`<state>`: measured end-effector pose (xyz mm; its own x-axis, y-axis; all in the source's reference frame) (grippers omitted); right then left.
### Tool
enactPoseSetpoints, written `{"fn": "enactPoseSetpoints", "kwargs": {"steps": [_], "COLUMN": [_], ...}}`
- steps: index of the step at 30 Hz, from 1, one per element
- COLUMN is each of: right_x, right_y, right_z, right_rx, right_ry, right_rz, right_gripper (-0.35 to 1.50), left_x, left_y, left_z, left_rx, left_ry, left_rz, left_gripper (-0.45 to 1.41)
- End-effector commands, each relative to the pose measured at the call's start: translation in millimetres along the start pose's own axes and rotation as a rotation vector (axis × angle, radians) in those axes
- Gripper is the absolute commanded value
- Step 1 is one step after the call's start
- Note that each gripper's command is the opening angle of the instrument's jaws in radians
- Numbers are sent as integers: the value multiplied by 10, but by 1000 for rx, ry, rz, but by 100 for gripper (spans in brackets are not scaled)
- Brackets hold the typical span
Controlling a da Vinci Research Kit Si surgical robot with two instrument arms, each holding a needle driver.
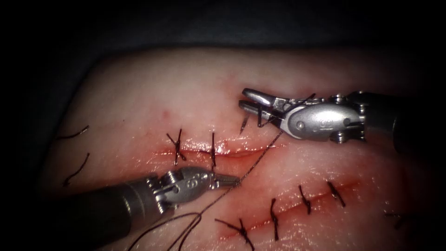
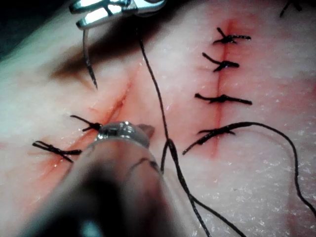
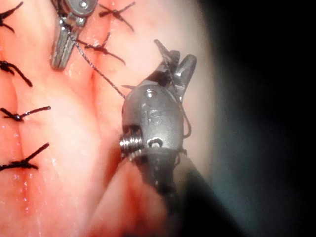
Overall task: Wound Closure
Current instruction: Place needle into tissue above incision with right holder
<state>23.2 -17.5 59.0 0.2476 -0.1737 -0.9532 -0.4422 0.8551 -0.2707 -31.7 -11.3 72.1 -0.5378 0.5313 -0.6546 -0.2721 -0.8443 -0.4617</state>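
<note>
The tissue (image 1: 139, 93) has an upper cut (image 1: 241, 151) closed by two stitches (image 1: 176, 148) at its left part. My right tool (image 1: 242, 98) is just above the cut's open right part, jaws parted, with the curved needle (image 1: 243, 122) at them. The needle (image 2: 88, 59) hangs free with its point just over the tissue, not in it. Dark thread (image 1: 260, 155) runs from under the right tool diagonally down past my left tool (image 1: 234, 179). That tool lies below the cut, jaws shut, the thread (image 2: 155, 94) passing close beside its tip.
A second cut (image 1: 297, 207) at the lower right carries several dark stitches. Loose thread loops (image 1: 186, 223) lie below the left tool. Two cut thread ends (image 1: 76, 169) lie on the tissue's left part. Red fluid lines both cuts.
</note>
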Motion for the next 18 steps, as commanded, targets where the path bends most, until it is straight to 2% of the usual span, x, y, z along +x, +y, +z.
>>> {"fn": "enactPoseSetpoints", "kwargs": {"steps": [1,7,18], "right_x": [-2,-2,-12], "right_y": [-4,-5,-10], "right_z": [15,19,16], "right_rx": [-2,-7,7], "right_ry": [10,15,12], "right_rz": [-35,-87,-136], "right_gripper": [-35,-35,-35], "left_x": [5,1,-2], "left_y": [-3,-8,-10], "left_z": [7,10,10], "left_rx": [3,3,0], "left_ry": [2,3,0], "left_rz": [0,1,2], "left_gripper": [-40,-33,-32]}}
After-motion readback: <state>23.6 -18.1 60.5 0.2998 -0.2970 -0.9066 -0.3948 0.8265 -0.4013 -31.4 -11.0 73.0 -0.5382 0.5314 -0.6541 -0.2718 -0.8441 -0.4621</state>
